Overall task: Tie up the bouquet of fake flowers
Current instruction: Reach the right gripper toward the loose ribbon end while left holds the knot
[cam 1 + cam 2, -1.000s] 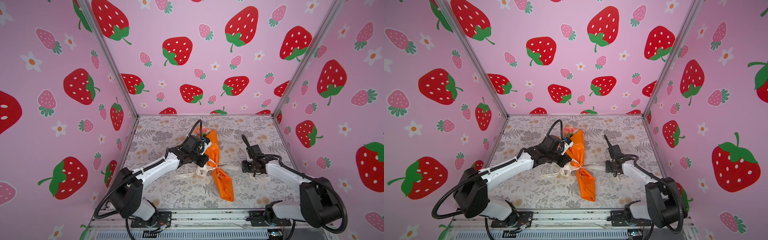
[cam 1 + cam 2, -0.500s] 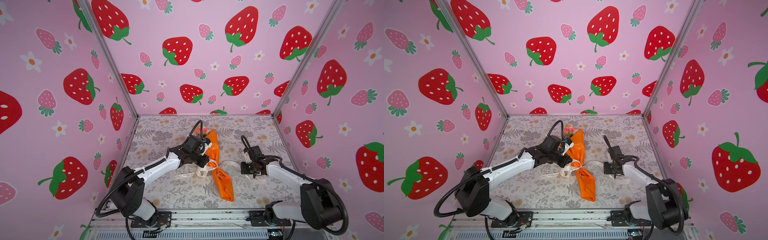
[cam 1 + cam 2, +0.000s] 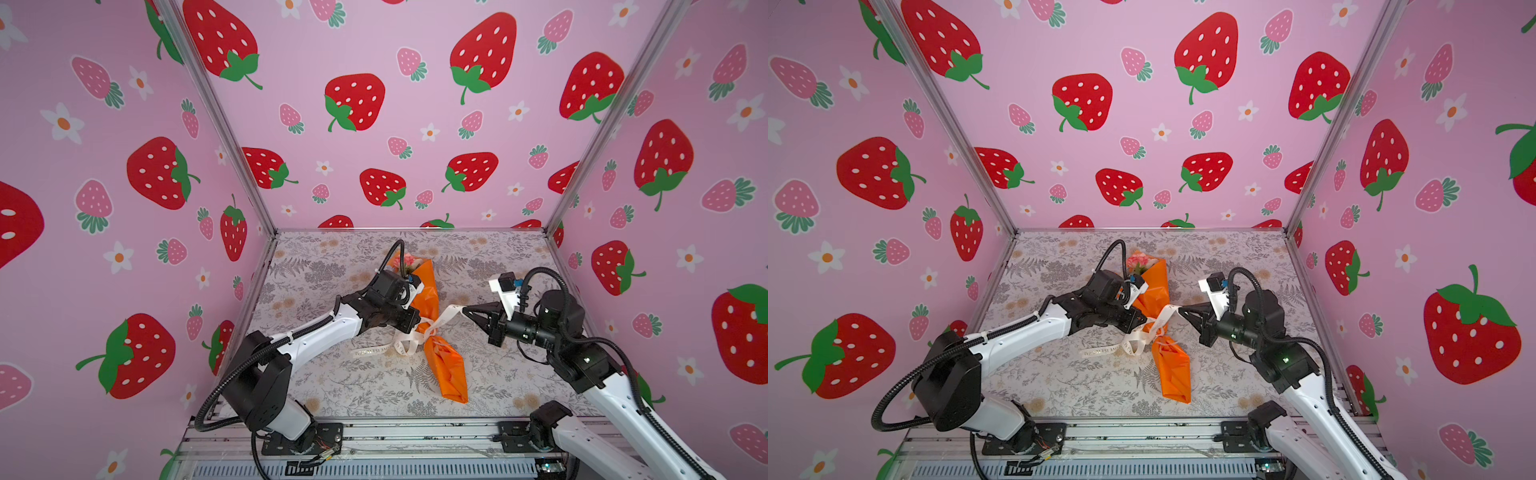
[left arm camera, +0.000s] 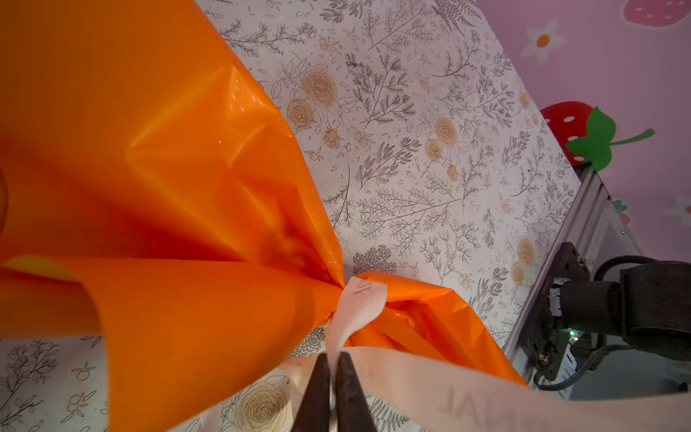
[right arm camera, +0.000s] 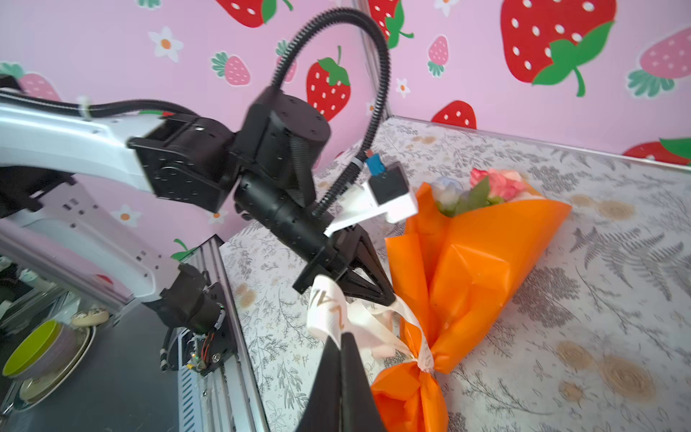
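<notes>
Wrist views show left claw (image 4: 332, 364) and right claw (image 5: 341, 342) each clamped on ribbon (image 4: 359, 306) circling the wrapped bouquet (image 5: 493, 185); knot seems mid-cinch, needing an even outward pull next.

In both top views you look down from high at the front onto the floral table (image 3: 332, 386) and three walls (image 3: 415, 50); the two overlap almost fully. Your left wrist view sits very close to the orange wrapping (image 4: 149, 168) and ribbon (image 4: 359, 306). Your right wrist view faces the same ribbon from farther back, with the bouquet of fake flowers (image 5: 497, 183) beyond.
</notes>
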You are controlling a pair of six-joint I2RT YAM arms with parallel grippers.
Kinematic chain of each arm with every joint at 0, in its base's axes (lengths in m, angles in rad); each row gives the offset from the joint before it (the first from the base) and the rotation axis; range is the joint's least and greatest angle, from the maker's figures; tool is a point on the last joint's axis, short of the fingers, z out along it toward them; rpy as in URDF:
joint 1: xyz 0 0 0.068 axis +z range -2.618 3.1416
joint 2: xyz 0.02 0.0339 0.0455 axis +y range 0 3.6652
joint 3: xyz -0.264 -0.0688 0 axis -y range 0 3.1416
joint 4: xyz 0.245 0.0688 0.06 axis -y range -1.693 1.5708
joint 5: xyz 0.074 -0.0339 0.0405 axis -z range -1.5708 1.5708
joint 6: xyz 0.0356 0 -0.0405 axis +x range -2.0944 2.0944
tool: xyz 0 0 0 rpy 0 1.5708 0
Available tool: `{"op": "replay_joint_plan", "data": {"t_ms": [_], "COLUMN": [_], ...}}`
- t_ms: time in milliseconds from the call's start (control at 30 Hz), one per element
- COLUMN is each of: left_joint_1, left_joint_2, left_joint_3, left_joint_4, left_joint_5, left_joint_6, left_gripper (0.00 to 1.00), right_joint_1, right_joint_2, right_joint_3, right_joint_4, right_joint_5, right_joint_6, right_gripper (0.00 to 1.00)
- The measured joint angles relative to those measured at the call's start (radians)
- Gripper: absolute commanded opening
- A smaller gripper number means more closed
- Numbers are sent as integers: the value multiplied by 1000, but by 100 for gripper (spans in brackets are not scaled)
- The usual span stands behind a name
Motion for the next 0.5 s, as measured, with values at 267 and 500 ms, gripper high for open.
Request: {"op": "replay_joint_plan", "data": {"t_ms": [267, 500], "left_joint_1": [0, -2], "left_joint_2": [0, 0], "left_joint_3": [0, 0], "left_joint_4": [21, 35], "left_joint_5": [6, 54], "left_joint_6": [-10, -9], "left_gripper": [9, 8], "right_joint_1": [4, 0], "right_joint_2": [171, 471], "right_joint_3": [60, 72], "right_joint_4": [-246, -404], "right_joint_5": [323, 458], "right_joint_6": [-2, 11], "right_gripper": [0, 0]}}
